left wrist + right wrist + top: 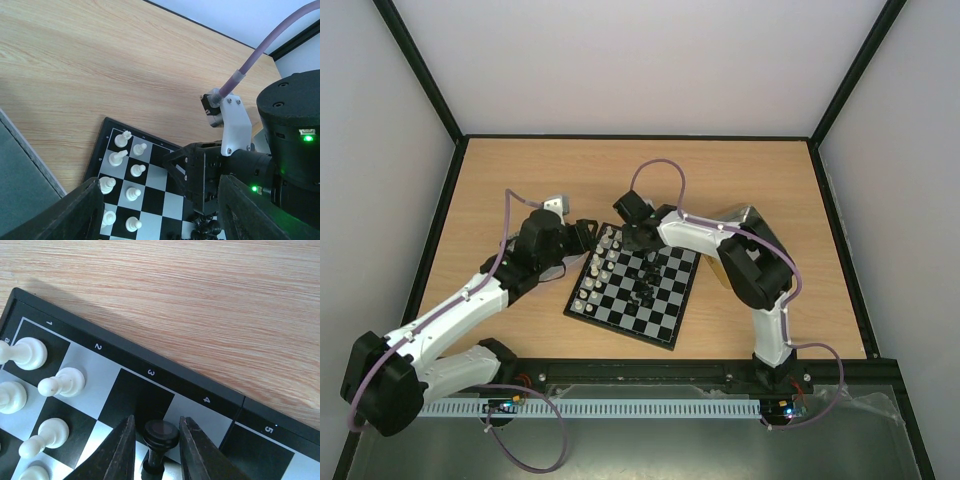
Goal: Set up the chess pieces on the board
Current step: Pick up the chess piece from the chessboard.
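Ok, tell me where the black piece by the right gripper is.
Right wrist view, bottom centre: the black piece stands between the right gripper's fingers, near the board's edge by marks 3 and 4, white pieces to the picture's left.

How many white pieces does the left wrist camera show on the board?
8 white pieces, in two side-by-side columns of four on the squares along one edge of the board. More may be hidden behind the left fingers.

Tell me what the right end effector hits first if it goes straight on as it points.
Probably the board, on the squares under the 3 and 4 marks. The black piece stands between the right end effector's fingers, not ahead of them. Depth is unclear from this view.
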Controlling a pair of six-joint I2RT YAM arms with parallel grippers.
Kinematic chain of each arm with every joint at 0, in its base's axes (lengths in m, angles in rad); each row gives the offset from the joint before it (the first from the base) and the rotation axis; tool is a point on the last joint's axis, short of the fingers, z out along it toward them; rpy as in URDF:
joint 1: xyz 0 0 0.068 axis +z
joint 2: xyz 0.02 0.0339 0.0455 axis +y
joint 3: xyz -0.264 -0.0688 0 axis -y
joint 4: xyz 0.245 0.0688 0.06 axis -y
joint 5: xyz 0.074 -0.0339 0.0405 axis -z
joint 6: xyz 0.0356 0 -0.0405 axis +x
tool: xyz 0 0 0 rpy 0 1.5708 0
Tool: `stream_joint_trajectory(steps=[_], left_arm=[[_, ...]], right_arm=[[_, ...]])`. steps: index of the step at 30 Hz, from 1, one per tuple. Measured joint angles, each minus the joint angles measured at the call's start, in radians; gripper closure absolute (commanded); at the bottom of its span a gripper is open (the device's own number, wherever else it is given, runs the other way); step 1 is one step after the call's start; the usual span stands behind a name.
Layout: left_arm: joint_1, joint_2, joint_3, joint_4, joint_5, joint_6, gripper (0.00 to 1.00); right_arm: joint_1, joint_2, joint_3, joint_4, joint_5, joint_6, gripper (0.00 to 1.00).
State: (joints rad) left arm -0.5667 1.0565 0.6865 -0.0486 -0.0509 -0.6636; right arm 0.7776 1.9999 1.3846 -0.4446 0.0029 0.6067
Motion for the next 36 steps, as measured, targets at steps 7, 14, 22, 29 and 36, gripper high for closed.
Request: stream_joint_trajectory(steps=[7,14,22,29,36], left_arm=[[0.003,0.0,-0.003,0.006,0.006,0.0,0.36],[0.004,0.0,-0.004,0.006,0.02,0.001,0.33],[0.005,-0.003,-0.055,0.063,0.082,0.0,0.32],[-0.057,-0.033,-0.145,0.178,0.127,0.005,0.32],[-0.164,-0.042,-0.18,0.299,0.128,0.017,0.4]], right_arm=[[0.001,0.012,0.002,-0.001,0.002,0.001,0.88],[0.001,0.009,-0.005,0.015,0.003,0.029,0.91],[0.001,-0.189,-0.198,0.192,-0.06,0.214,0.91],[-0.003,-0.429,-0.396,0.478,-0.2,0.553,0.93],[-0.004,-0.538,-0.548,0.639,-0.29,0.862,0.96]])
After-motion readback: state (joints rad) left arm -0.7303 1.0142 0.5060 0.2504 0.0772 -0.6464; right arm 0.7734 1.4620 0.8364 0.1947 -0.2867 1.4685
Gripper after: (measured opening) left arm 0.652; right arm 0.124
